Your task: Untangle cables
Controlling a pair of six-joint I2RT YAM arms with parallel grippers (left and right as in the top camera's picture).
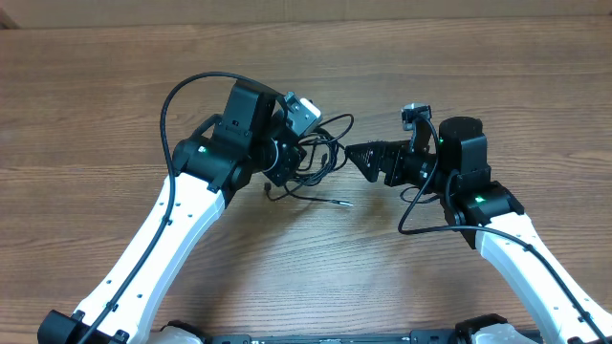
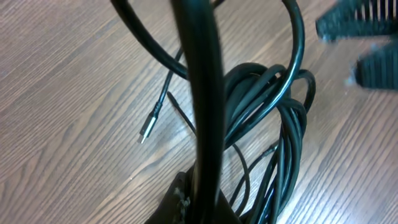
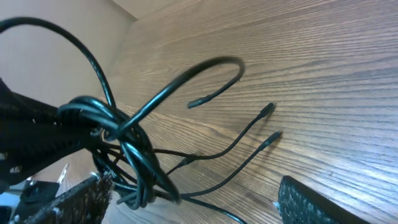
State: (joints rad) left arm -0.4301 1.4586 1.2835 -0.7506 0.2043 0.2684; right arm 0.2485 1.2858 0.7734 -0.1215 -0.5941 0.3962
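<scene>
We are seeing one tangle of cables [image 2: 291, 134] at the table's [image 1: 478, 67] middle, left gripper [image 1: 291, 162] clamping it, right gripper [image 1: 356, 153] gaping wide

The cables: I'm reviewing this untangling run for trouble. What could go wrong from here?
1. The left tool grips the cables as one bunch of loops; pulling could tighten the tangle rather than loosen it.
2. The right tool is open beside the bunch, holding nothing; closing here might catch several strands at once.
3. Loose plug ends hang above the table; dragged along, they may snag in a loop.
</scene>
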